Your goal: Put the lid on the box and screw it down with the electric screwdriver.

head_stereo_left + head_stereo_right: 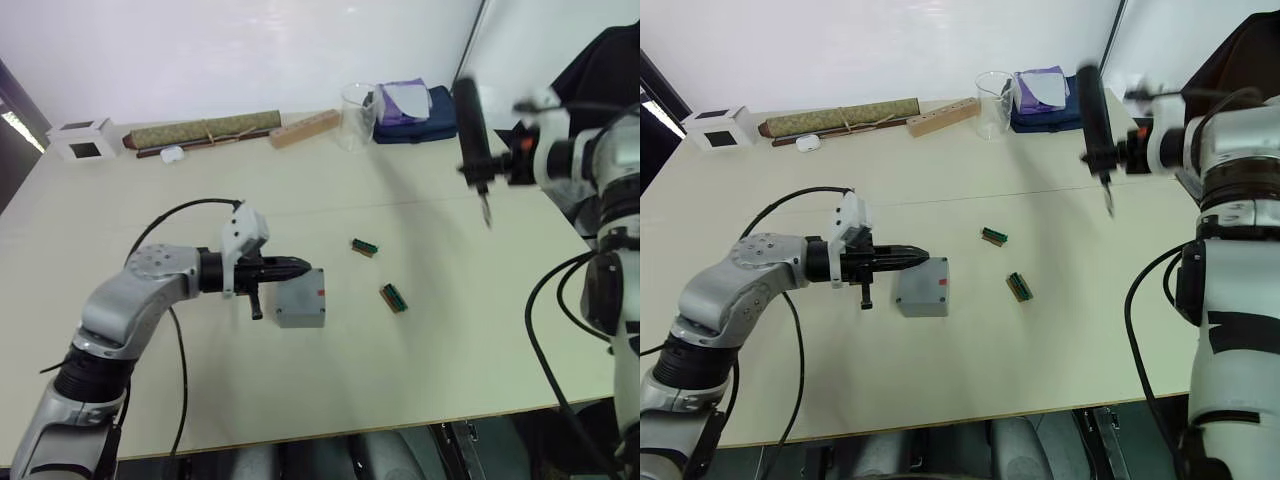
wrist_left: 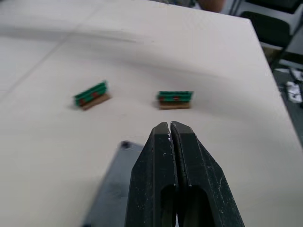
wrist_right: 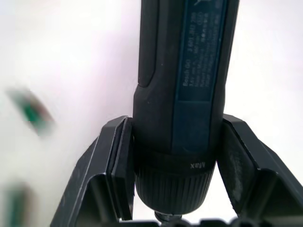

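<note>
The grey box, with a red mark on its side, sits mid-table. Its top is a flat grey face with a corner hole, which I take to be the lid lying on it. My left gripper is shut with nothing in it, and its fingertips reach over the box's left top edge; whether they touch it I cannot tell. At the right, high above the table, my right gripper is shut on the black electric screwdriver. The tool stands nearly upright, bit pointing down, and its body is clamped between both fingers.
Two small green terminal blocks lie right of the box. Along the far edge stand a white cube, a rolled olive bundle, a wooden block, a clear cup and a blue pouch.
</note>
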